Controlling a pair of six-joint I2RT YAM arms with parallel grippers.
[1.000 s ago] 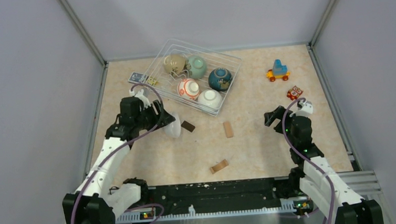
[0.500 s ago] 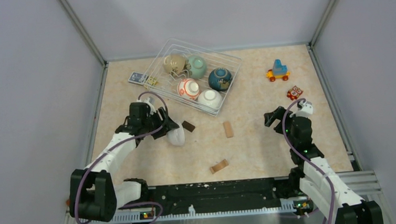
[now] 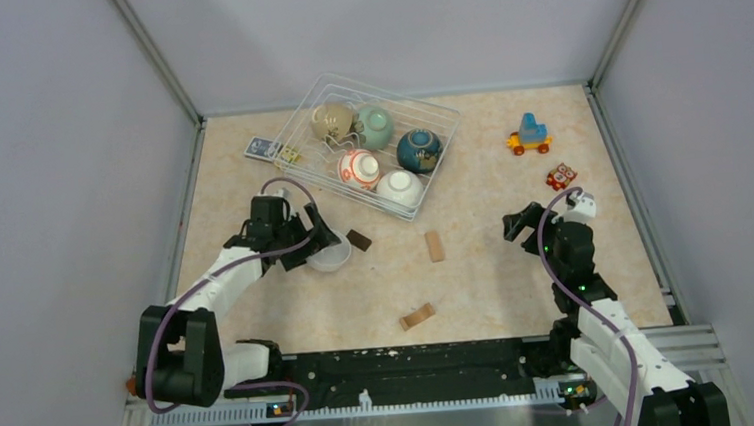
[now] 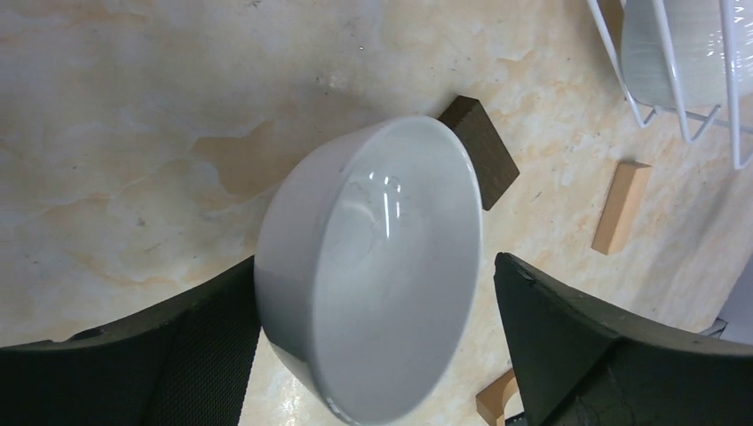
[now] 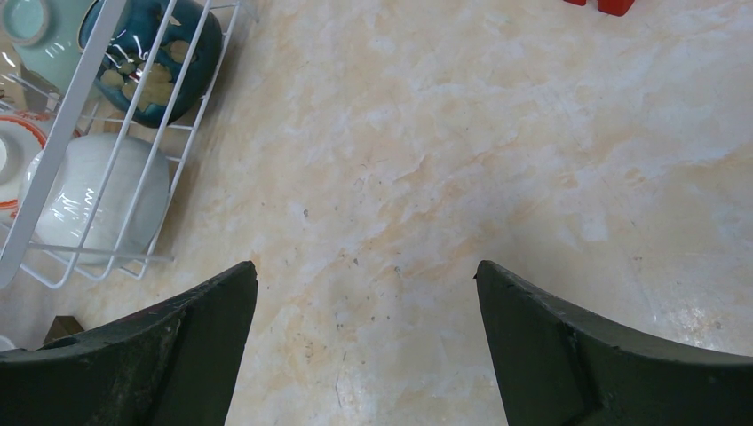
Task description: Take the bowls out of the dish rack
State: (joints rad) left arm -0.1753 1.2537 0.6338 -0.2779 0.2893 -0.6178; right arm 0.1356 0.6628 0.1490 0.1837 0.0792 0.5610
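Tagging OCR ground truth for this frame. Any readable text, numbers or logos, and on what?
None can be read.
Blue card left of the rack: printed marks, too small to read.
Red toy: pale markings, too small to read.
White bowl, seen close: no stamp or lettering visible.
Red-patterned bowl and blue bowl: pattern only, no lettering made out.

My left arm [image 3: 219, 280] and right arm [image 3: 614, 327] wear white shells, black joints, looping purple cables [image 3: 549, 261] and dark matte jaws.
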